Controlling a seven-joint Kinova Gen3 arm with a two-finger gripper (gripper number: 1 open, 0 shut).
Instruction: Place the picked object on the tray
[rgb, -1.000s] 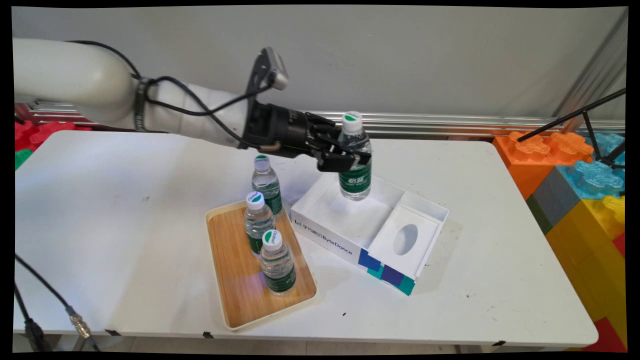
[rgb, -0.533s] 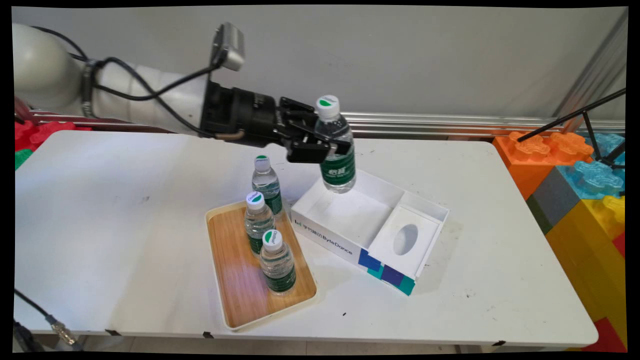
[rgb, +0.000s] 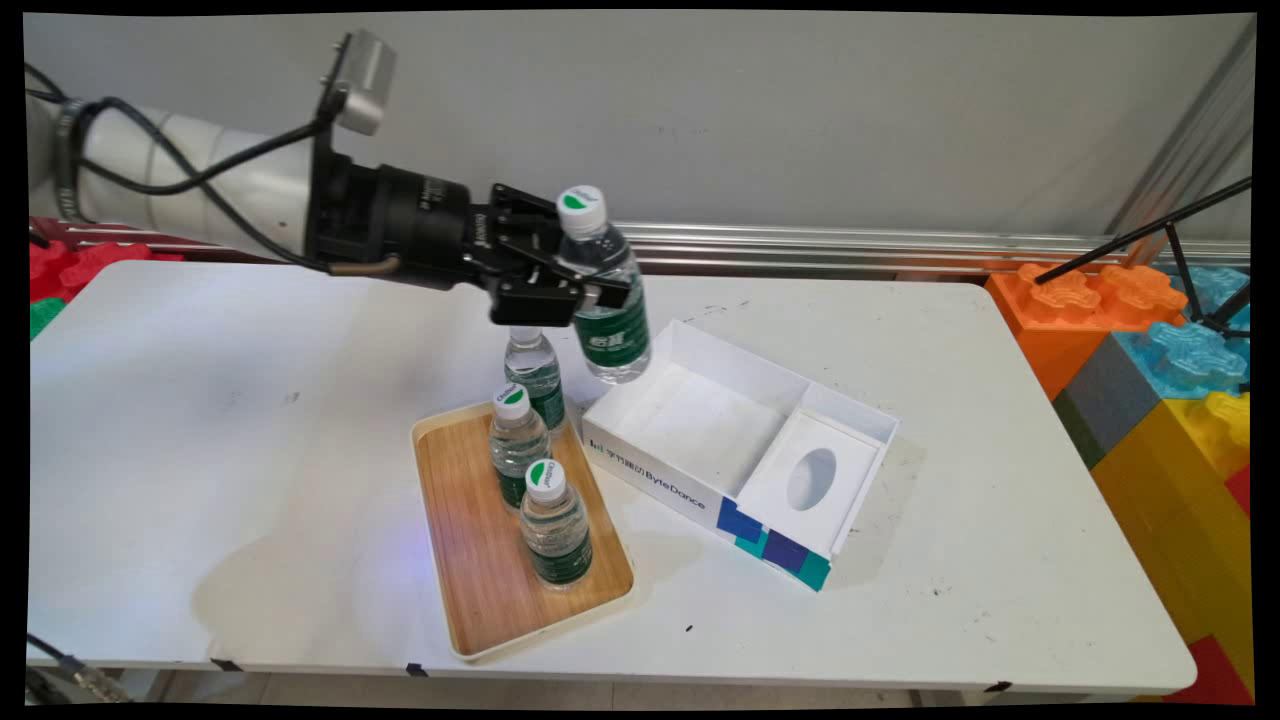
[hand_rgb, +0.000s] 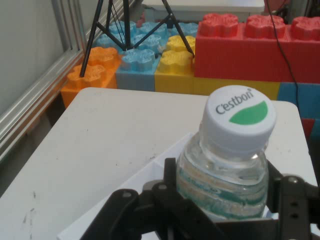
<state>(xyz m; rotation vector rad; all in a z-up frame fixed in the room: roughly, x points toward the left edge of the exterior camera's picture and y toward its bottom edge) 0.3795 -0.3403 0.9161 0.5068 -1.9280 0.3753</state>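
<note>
Cestbon bottle (hand_rgb: 235, 150) in end effector (rgb: 560, 295).

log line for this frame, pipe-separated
claw: shut on water bottle | bottle: airborne, tilted, over white box left edge | tray: three bottles standing | third bottle: at back of tray

The main camera looks down from above the near side across the white table (rgb: 200, 420). The hand camera sits close behind a clear plastic water bottle (hand_rgb: 227, 165), which both views share.
</note>
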